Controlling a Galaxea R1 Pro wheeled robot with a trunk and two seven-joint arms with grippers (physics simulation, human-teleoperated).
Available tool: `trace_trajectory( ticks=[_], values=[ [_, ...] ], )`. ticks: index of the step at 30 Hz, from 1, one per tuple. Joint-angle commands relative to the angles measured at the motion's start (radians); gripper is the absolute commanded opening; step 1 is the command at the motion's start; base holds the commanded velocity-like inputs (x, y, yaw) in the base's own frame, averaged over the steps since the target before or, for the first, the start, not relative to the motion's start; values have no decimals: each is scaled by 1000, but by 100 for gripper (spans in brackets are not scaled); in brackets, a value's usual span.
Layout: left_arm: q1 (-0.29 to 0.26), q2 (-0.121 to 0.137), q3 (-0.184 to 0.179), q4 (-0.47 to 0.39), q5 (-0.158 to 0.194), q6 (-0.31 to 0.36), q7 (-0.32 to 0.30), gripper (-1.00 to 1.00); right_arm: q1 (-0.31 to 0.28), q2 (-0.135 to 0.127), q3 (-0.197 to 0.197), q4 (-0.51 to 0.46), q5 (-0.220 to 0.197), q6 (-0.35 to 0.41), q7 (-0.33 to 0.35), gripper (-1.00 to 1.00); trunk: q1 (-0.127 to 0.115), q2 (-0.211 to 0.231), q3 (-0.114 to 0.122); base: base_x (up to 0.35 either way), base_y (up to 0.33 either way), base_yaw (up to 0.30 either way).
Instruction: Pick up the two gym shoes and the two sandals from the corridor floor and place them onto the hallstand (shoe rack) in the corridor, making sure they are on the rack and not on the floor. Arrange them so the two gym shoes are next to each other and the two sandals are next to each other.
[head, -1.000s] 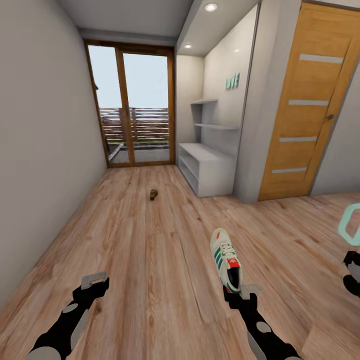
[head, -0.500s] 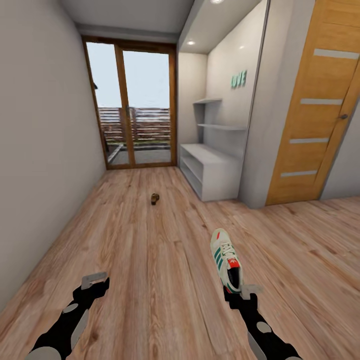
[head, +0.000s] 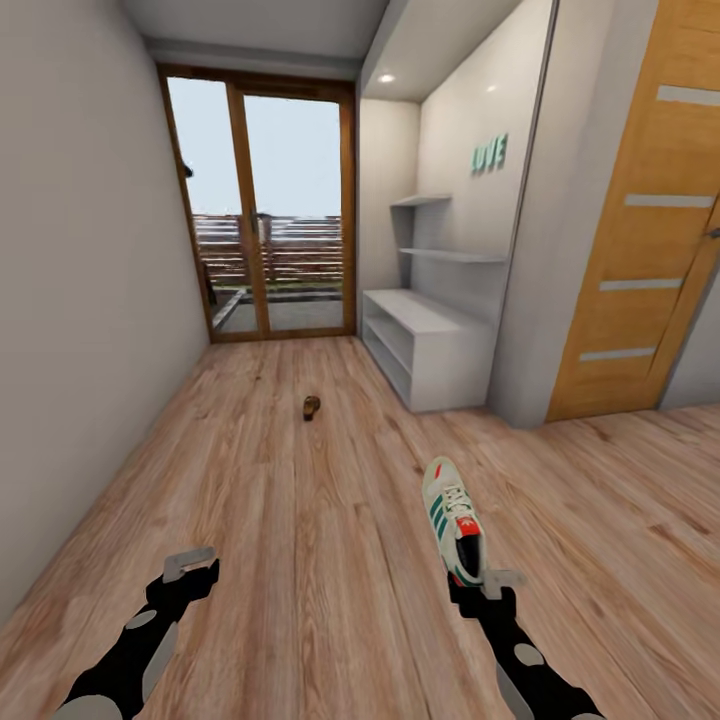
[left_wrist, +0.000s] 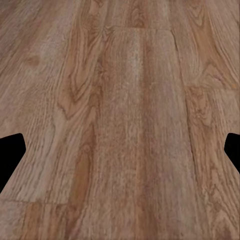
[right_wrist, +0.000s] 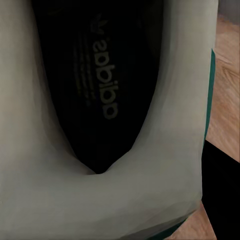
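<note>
- Cream-white gym shoe (head: 451, 518) hangs at your right pincer (head: 487, 583), gripped at the heel collar, toe pointing ahead above the corridor floor (head: 300, 520).
- It looks light, with a soft upper; the stiffer heel rim is the sound hold.
- Your left pincer (head: 190, 563) is spread wide and empty.
- A sandal (head: 311, 407), probably, lies ahead; the hallstand (head: 420, 345) is right of it.

black arms with grey oval patches; grey-tipped tools
</note>
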Motion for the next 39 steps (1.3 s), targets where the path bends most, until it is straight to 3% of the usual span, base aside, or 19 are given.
trace_trajectory(
  ticks=[1, 7, 39],
  values=[
    [-1, -1, 1, 3, 0, -3, 0, 100, -1, 0, 0, 1, 0, -3, -1, -100, 0, 0, -1, 342, 3, 0],
    [-1, -14, 2, 8, -4, -4, 0, 100, -1, 2, 2, 1, 1, -3, 1, -100, 0, 0, -1, 342, 1, 0],
    [-1, -14, 2, 9, -4, -4, -1, 100, -1, 4, 2, 1, 2, -3, -2, -100, 0, 0, 1, 342, 27, -24]
  ],
)
